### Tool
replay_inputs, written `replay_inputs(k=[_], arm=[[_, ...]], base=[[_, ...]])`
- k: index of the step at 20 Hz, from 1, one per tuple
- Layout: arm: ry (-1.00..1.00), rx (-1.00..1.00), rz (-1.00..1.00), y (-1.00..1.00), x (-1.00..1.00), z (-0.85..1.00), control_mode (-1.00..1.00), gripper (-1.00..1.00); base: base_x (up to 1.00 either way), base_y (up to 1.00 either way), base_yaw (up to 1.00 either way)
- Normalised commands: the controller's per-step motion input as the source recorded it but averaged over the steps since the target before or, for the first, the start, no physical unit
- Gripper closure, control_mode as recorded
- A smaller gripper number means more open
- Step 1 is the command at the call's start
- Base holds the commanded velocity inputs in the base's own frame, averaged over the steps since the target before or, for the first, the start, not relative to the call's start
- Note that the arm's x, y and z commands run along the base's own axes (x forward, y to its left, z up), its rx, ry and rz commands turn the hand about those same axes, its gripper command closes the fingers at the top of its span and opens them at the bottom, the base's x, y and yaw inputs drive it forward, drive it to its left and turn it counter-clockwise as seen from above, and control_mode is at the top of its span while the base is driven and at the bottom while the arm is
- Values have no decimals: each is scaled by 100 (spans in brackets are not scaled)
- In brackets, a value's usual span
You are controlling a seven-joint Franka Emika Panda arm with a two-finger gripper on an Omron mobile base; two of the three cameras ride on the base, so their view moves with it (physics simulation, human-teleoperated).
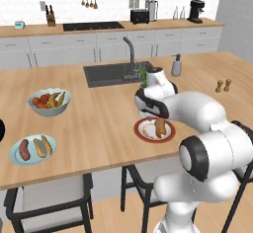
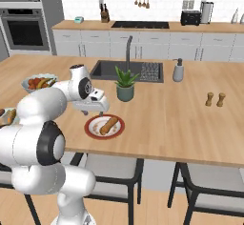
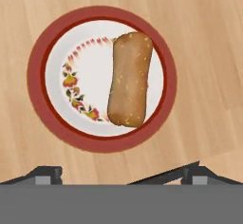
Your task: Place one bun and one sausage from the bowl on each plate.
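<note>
The end effector [image 3: 121, 175] hangs spread wide and empty above the red-rimmed plate [image 3: 38, 71] on the wooden tabletop [image 1: 99, 128]. One bun [image 3: 129, 79] lies on that plate — toward one side, touching nothing else. The pale blue plate [image 1: 15, 159], well apart, carries a sausage [image 1: 23, 149] beside a bun.

Home kitchen: sink [image 1: 109, 74], oven [image 2: 25, 30]

Nothing here can be read: no words, labels, brands or numbers on anything. The red-rimmed plate [image 3: 102, 78] on the counter carries only a painted flower pattern, no lettering.
</note>
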Motion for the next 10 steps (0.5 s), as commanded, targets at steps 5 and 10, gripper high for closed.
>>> replay_inputs(k=[5, 10], arm=[[-8, -1, -2, 10, -99, 10, -100, -100], [-2, 5, 1, -4, -54, 12, -100, -100]], base=[[0, 0, 0], [0, 0, 0]])
